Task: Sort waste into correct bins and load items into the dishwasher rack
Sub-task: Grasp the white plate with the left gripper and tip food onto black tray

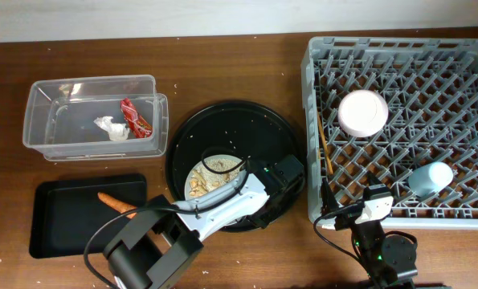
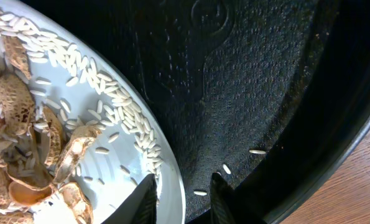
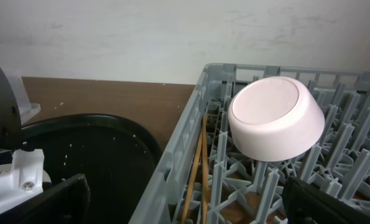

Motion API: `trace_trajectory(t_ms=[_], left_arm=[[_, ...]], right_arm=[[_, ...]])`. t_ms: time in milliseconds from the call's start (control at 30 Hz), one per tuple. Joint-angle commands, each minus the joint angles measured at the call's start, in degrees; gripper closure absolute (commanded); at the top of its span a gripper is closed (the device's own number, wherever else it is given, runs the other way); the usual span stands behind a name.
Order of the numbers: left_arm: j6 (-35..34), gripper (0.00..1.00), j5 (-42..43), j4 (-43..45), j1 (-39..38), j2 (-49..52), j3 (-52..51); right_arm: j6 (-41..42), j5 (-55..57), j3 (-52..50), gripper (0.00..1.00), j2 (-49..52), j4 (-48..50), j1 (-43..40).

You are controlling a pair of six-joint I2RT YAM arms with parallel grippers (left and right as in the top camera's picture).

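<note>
Seen from above, a clear plastic tub point(image 1: 38, 120) sits at the far left of a brown wooden table point(image 1: 222, 64). Inside it lie a crumpled white tissue point(image 1: 110, 128) and, just beside it, a red wrapper point(image 1: 136, 116). Nearer the front edge is a shallow black rectangular tray point(image 1: 62, 225) with an orange carrot point(image 1: 116, 202) lying in it.

In the middle stands a large round black tray point(image 1: 255, 120). On it rests a pale round plate point(image 1: 222, 181) bearing beige food scraps point(image 2: 23, 124), which look like peanut shells, and many rice grains point(image 2: 79, 62). A few loose grains lie scattered on the round tray.

The left arm reaches in from the front edge to the plate's right side. In the wrist view, the left gripper point(image 2: 181, 199) straddles the plate's rim: one finger is over the plate's surface and the other outside the rim. A dark gap shows between the outer finger and the rim, so the pincer is released, not clenched.

At the right is the large grey dishwasher rack point(image 1: 319, 56). A white bowl point(image 1: 363, 112) sits upside down on its pegs, thin wooden chopsticks point(image 1: 323, 156) lean along its left wall, and a small light-blue cup point(image 1: 431, 178) lies near its front right. The right gripper point(image 3: 185, 186) hangs at the rack's front left corner, its fingers spread wide and grasping nothing.
</note>
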Motion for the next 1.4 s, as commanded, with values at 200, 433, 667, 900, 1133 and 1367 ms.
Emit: trace_trajectory(t_ms=[200,433,667,900,1133,1367], left_arm=[[4.7,1.0,-4.79,-0.57,-0.13,5.99,1.29],[2.29,1.0,-16.48,-19.21,-0.09,5.99,26.08],[-11.45,1.0,-17.88,-40.13,5.68,3.69,35.23],[-13.6,1.0,-11.43,-36.79,14.53,-11.13,19.87],[-7.93,1.0,6.4,-17.14,31.08,-25.97,-12.61],[7.98,1.0,28.39,-12.9,53.59,-37.79,-15.82]], right_arm=[[0.61,-0.52,-0.42,0.02,-0.35,-0.09,0.26],[0.63,-0.52,-0.42,0.02,-0.35,-0.09,0.26],[0.63,-0.52,-0.42,0.02,-0.35,-0.09,0.26],[0.63,-0.52,-0.42,0.02,-0.35,-0.09,0.26],[0.61,-0.52,-0.42,0.02,-0.35,-0.09,0.26],[0.63,-0.52,-0.42,0.02,-0.35,-0.09,0.26]])
